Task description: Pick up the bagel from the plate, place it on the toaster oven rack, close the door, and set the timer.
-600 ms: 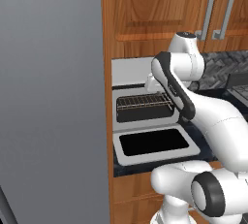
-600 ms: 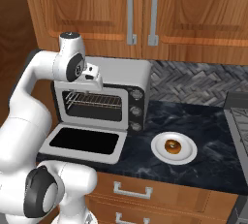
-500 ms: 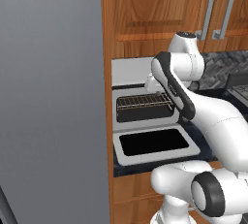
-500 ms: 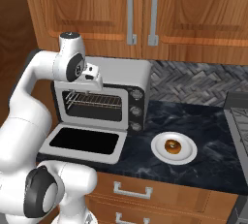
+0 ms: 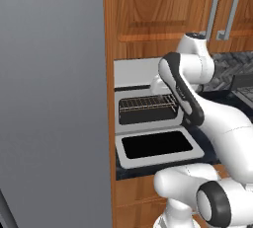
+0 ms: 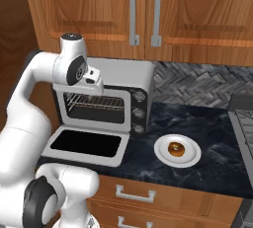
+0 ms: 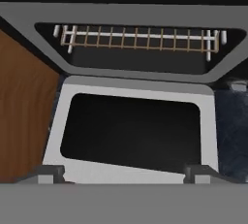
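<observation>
Right base view, step: the bagel (image 6: 176, 149) sits untouched on the plate (image 6: 193, 157), so the pick-up is not begun.
Gripper (image 6: 94, 80): spread wide and empty, hanging in front of the toaster oven (image 6: 129, 76), high above the open door.
Next move: swing right and down, well across to the plate.
Edges: the door (image 6: 87, 144) lies dropped open, stopping short of the counter (image 6: 217, 163) front.
Room: bare counter surrounds the plate.
</observation>
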